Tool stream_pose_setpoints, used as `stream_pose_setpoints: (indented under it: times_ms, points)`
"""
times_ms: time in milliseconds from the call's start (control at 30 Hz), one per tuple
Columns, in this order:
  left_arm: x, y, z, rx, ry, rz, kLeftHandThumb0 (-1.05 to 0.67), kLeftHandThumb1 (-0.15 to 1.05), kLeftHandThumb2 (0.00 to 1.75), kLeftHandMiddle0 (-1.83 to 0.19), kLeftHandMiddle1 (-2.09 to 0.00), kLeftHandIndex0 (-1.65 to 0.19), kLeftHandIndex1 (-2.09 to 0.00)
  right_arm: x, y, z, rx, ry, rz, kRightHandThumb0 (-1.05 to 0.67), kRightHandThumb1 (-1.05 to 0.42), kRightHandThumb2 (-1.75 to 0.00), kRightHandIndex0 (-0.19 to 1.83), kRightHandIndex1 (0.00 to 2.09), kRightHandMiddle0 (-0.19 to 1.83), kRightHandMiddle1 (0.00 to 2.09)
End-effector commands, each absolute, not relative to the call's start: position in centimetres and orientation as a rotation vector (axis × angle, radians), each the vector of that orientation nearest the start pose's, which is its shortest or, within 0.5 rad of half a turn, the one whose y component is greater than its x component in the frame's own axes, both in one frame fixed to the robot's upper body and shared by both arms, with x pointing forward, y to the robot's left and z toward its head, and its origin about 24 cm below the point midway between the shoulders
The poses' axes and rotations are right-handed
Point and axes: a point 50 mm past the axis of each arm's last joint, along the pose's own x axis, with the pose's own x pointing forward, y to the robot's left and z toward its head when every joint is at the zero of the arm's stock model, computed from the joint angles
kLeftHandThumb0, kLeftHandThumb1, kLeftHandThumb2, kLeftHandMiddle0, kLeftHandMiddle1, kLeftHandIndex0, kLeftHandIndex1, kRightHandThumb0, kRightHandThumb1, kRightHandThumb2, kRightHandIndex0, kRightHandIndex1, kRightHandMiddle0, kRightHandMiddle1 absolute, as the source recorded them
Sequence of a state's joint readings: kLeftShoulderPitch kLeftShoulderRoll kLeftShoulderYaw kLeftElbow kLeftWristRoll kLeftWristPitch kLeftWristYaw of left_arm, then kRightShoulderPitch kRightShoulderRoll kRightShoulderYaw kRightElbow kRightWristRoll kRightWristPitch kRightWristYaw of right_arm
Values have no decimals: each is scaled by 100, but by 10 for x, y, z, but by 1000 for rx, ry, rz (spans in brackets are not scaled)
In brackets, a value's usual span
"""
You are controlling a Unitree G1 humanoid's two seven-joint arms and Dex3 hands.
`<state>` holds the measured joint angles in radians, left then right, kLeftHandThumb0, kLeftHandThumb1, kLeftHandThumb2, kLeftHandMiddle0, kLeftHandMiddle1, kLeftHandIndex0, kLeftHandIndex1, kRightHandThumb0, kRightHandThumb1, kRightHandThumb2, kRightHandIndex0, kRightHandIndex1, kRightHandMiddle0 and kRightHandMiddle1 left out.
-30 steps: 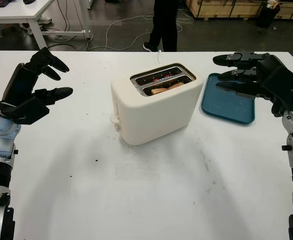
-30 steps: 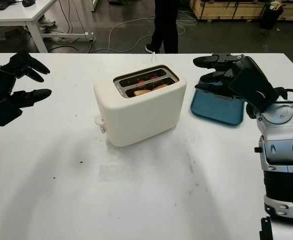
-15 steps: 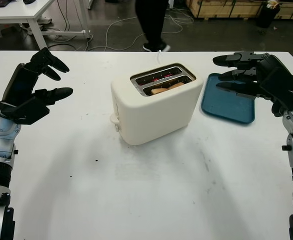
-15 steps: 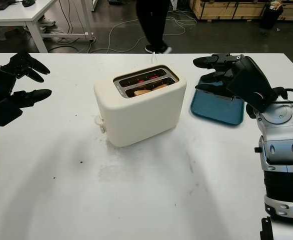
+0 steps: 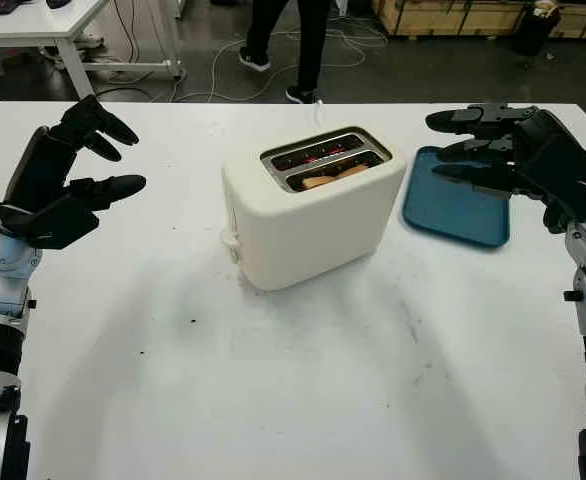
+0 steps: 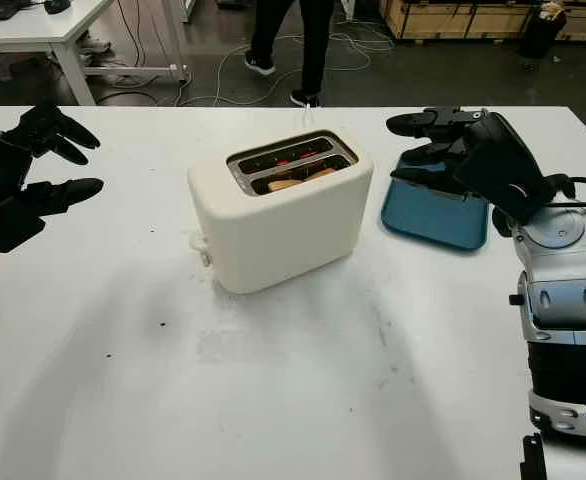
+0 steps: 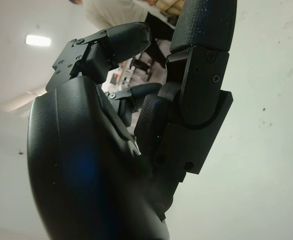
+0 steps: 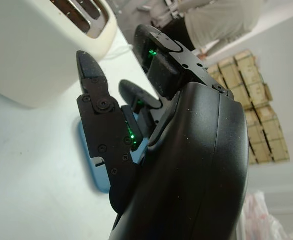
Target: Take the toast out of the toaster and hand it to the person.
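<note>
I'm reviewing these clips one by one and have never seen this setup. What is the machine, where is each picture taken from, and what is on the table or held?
This is a humanoid robot with two black three-finger hands. The two wide pictures come from the two eyes of its head camera, looking down at a white table. The two close, tilted pictures come from cameras at its wrists. On the table stands a cream toaster with toast in its nearer slot, and a blue tray beside it. The left hand is raised at the table's left, the right hand above the tray. Both are open and hold nothing. A person's legs show beyond the table.
</note>
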<state>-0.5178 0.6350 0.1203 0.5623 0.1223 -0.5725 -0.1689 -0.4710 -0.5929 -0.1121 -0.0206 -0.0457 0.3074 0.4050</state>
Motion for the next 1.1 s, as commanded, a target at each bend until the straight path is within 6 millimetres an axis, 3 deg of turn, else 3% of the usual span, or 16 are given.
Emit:
stream_pose_setpoints:
  times_ms: [0,1067]
  points:
    - [323,275,172,746,-497,-51,-105,92,24,-27,-154,-21,-148,318,-240,195,-594,-128,183,-28,-83,0,53,61,76,0]
    - [322,276,172,724,-504,-47,-105,92,22,-28,-154,-22,-147,318,-239,194,-576,-131,185,-28,-83,0,52,63,76,0]
